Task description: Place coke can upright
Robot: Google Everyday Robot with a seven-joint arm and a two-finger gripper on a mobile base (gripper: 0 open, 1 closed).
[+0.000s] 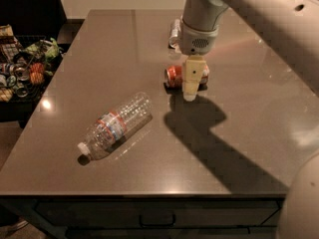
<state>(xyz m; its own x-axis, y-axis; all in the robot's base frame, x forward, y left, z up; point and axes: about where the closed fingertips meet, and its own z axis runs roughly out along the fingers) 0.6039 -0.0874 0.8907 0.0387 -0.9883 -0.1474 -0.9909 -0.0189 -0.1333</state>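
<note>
The coke can (174,75), red-orange with a silver end, lies on its side near the middle of the brown table (99,54). My gripper (191,91) hangs from the grey arm directly over the can's right half and hides that part of it. Its cream fingers (192,78) point down in front of the can.
A clear plastic bottle (115,126) with a red-blue label lies on its side at the front left. A slim silver can (174,32) lies behind the arm. A basket of snacks (22,68) stands off the table's left edge.
</note>
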